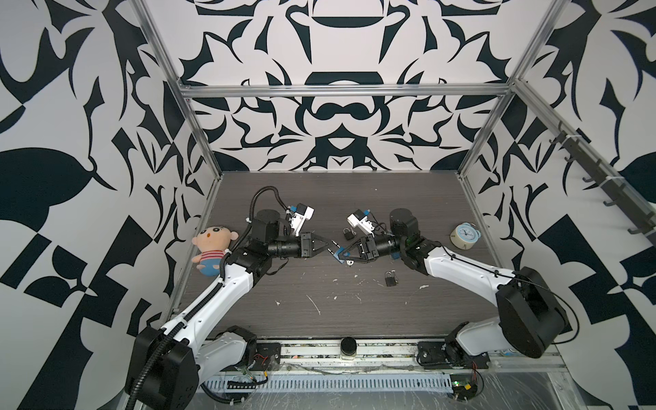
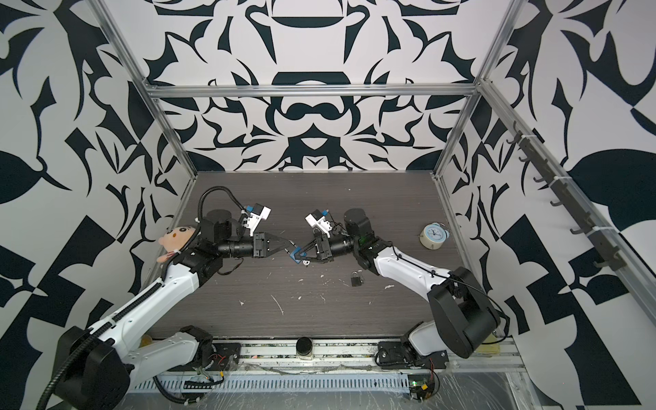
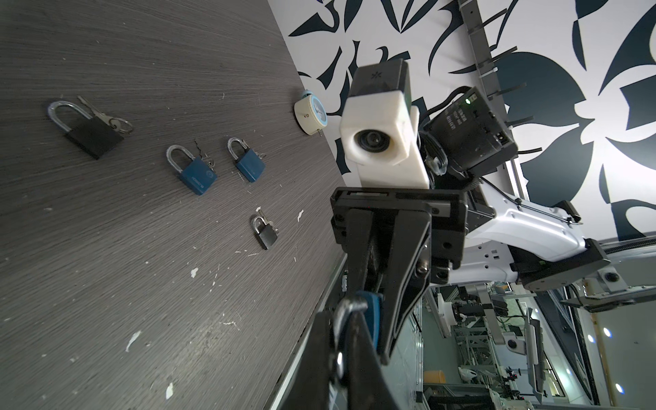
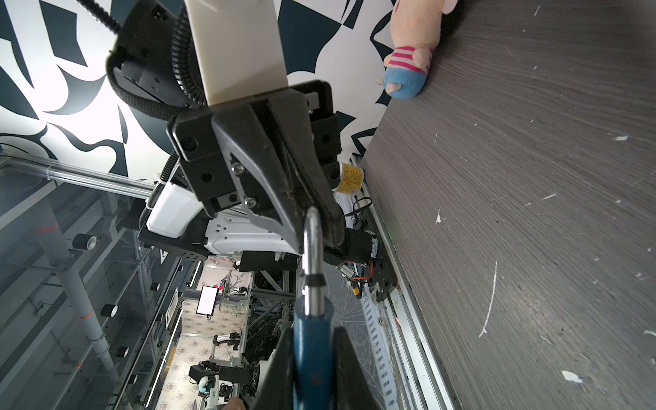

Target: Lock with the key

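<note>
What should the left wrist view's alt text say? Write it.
The right gripper clamps a blue metal padlock while the left gripper pinches its silver shackle. Beyond, four padlocks with keys and a round white alarm clock rest on the dark wood-grain table.

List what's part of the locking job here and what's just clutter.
In use: held blue padlock, left claw on its shackle, right claw on its body.

Lying about: black padlock, two blue padlocks, small grey padlock, alarm clock, plush doll.
</note>
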### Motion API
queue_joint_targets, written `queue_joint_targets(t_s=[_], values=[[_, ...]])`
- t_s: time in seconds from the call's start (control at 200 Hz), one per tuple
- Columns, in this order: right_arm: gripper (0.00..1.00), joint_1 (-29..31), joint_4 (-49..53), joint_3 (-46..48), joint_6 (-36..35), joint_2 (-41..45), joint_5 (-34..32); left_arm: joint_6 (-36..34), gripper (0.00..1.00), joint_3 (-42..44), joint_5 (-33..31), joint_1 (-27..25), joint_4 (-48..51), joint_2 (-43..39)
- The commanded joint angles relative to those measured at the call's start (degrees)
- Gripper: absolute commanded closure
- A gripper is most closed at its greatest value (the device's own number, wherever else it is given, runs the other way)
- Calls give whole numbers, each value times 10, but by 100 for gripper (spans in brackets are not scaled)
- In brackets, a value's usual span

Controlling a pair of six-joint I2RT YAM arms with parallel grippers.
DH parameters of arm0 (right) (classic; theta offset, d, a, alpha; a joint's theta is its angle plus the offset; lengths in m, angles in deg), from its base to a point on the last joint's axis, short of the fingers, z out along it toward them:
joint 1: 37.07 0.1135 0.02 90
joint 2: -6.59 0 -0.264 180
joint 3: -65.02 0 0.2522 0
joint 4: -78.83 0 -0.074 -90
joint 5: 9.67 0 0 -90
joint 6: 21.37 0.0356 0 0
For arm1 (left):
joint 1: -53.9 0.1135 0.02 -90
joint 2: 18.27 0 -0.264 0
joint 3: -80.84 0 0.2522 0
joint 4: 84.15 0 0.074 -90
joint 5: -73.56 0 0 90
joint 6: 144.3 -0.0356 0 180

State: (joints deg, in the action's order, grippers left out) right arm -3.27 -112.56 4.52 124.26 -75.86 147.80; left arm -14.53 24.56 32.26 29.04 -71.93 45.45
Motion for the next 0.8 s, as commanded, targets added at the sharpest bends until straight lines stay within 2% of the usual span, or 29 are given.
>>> queue_joint_targets(t_s=[0.0, 0.17, 0.36, 0.795], values=[[100, 2, -109, -34, 43, 4, -40, -8, 100, 24, 9, -20, 15, 9], [100, 2, -163, -25, 86, -2, -37, -7, 100, 33, 5, -20, 5, 14], [100, 2, -175, -23, 95, -4, -36, -5, 100, 39, 3, -20, -1, 14], [100, 2, -135, -33, 59, -10, -70, 15, 100, 54, -16, -46, 7, -20]])
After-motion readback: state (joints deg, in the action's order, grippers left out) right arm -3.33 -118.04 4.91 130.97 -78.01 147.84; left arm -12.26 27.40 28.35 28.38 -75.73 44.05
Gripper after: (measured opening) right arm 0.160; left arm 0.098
